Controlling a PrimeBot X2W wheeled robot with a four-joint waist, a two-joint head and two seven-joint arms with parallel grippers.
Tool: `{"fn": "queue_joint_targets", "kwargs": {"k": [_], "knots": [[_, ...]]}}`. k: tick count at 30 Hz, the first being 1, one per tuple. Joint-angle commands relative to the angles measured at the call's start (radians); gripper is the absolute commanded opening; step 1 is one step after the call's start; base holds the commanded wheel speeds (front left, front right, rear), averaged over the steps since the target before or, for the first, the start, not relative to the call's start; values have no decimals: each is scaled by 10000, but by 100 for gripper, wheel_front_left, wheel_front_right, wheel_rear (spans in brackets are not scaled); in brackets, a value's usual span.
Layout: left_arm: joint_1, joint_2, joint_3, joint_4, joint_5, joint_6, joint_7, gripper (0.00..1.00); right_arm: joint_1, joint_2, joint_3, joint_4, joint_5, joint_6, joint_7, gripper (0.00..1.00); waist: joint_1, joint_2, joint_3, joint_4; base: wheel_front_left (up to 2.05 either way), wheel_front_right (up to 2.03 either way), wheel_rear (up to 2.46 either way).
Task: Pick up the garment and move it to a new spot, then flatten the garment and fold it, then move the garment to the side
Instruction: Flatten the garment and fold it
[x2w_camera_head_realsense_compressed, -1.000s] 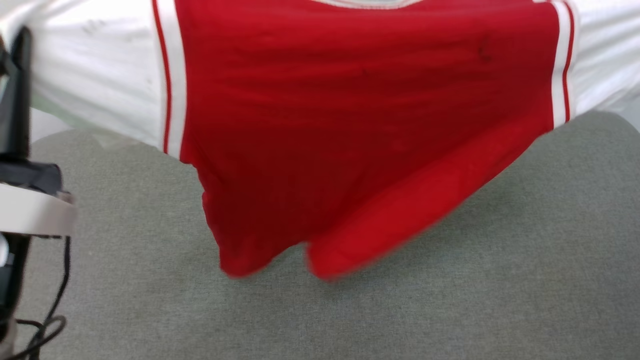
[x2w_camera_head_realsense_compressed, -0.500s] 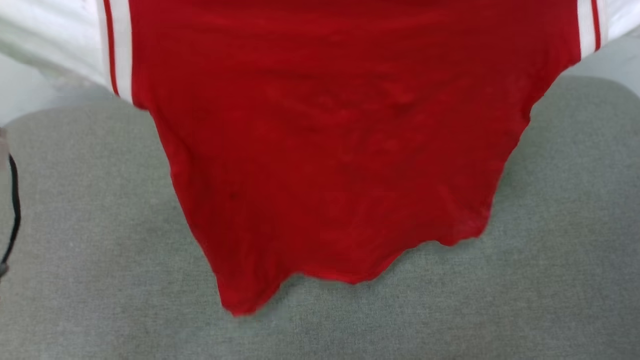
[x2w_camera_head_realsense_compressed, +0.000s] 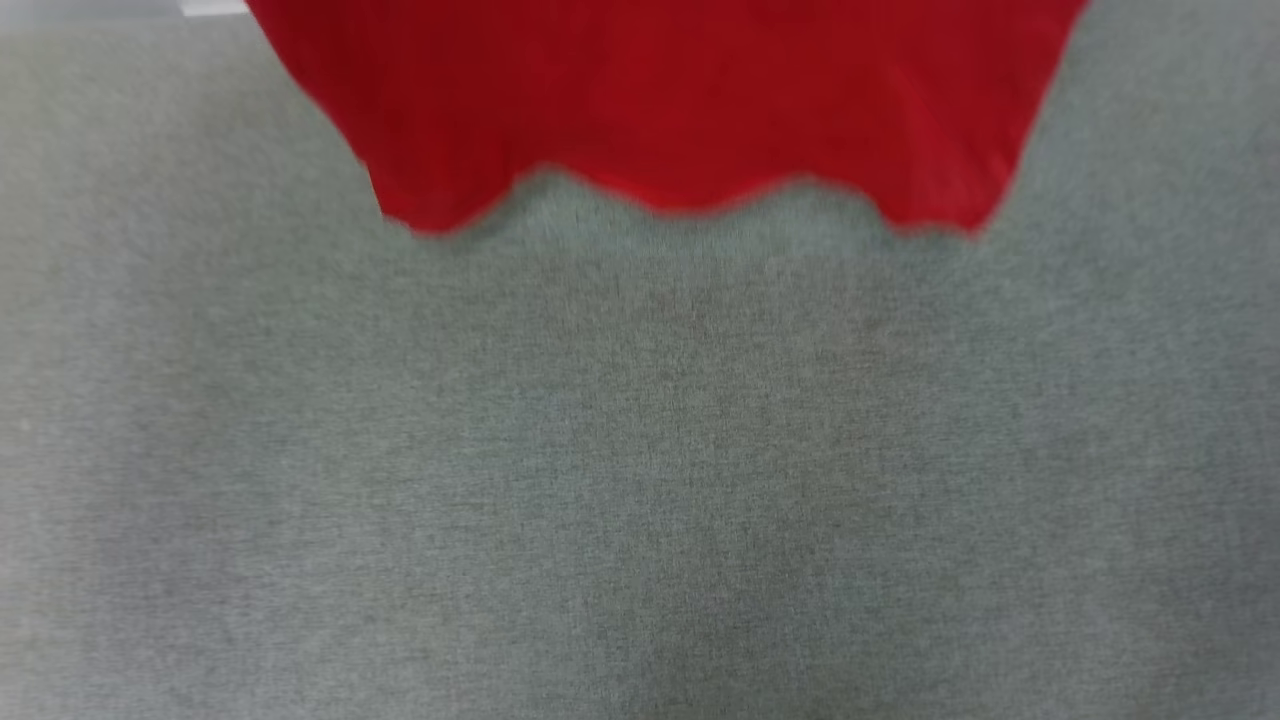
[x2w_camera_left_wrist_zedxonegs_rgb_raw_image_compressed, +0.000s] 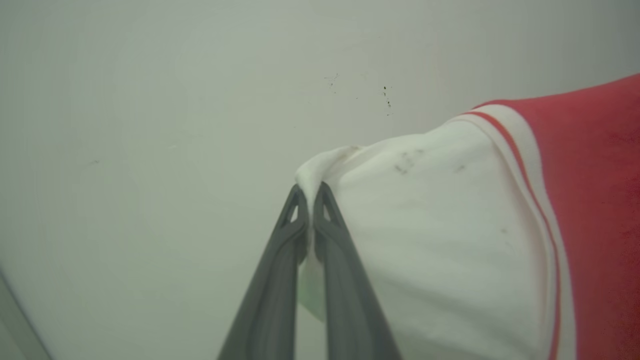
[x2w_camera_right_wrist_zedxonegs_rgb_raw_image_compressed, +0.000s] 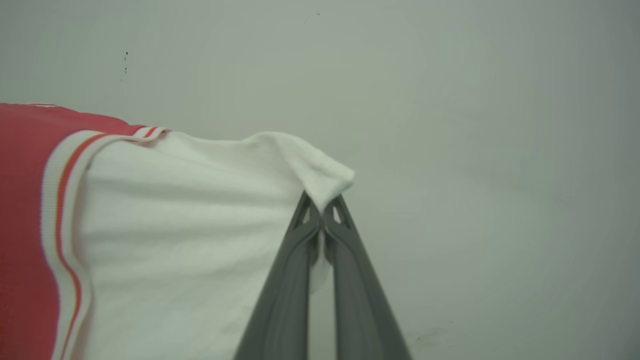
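The garment (x2w_camera_head_realsense_compressed: 680, 90) hangs at the far end of the grey cloth surface (x2w_camera_head_realsense_compressed: 640, 470), in the middle. In the head view its red bottom edge is wavy and a bit blurry, and I cannot tell if it touches the grey cloth.

The left gripper (x2w_camera_left_wrist_zedxonegs_rgb_raw_image_compressed: 310, 192) is pinched tight on the tip of one white sleeve (x2w_camera_left_wrist_zedxonegs_rgb_raw_image_compressed: 430, 240). Its two dark fingers press together with a bit of white cloth between them. The right gripper (x2w_camera_right_wrist_zedxonegs_rgb_raw_image_compressed: 323, 202) does the same on the other white sleeve (x2w_camera_right_wrist_zedxonegs_rgb_raw_image_compressed: 190, 225) — it squeezes the sleeve's corner.

Each sleeve is pulled out toward its gripper. Next to each sleeve runs a striped trim (x2w_camera_left_wrist_zedxonegs_rgb_raw_image_compressed: 530, 190) — red and white — and then the red body. Behind the grippers is a plain pale wall (x2w_camera_left_wrist_zedxonegs_rgb_raw_image_compressed: 150, 125) with a few tiny dark specks.
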Motion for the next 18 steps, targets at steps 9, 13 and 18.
{"fn": "queue_joint_targets", "kwargs": {"k": [9, 13, 18], "knots": [[-4354, -253, -1062, 3001, 598, -233, -1167, 0, -3284, 663, -99, 2759, -1289, -16, -1891, 0, -2, 0, 2248, -107, 0, 0, 0], [-5579, -514, -1420, 4118, 814, -276, -1798, 0, -4295, 984, -472, 3878, -1894, -16, -2671, 0, -2, 0, 2664, -72, 0, 0, 0], [-6029, -949, -1848, 5139, 944, -319, -2478, 0, -4705, 1469, -742, 5026, -2373, -14, -3455, 0, -2, 0, 2924, -29, 0, 0, 0]]}}
